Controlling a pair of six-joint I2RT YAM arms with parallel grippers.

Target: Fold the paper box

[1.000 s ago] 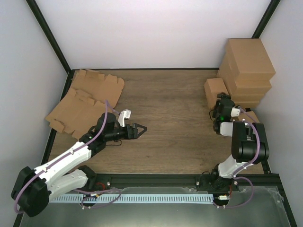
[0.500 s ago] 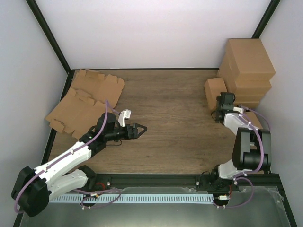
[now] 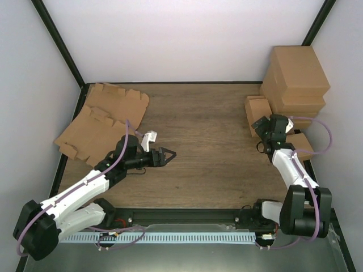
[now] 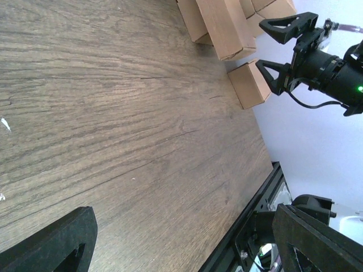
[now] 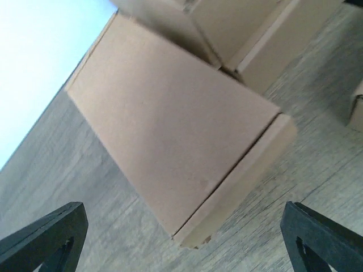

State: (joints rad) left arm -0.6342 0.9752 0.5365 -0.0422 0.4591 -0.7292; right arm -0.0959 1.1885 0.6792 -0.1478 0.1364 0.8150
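Cardboard of the paper box (image 5: 170, 141), likely light, stiff yet crushable, lay just ahead of the wide jaws of the right gripper (image 4: 262, 45), best pinched across its 2 long sides; left gripper (image 3: 169, 156), well apart from it, gaped empty.

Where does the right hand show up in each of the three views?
Top external: right hand at right of centre, open, on the near side of the carton stack.
Left wrist: right hand upper right, open, against the pale wall.
Right wrist: only its two dark fingertips, in the lower corners.
Shared landmark: the wood-grain table, in all three.
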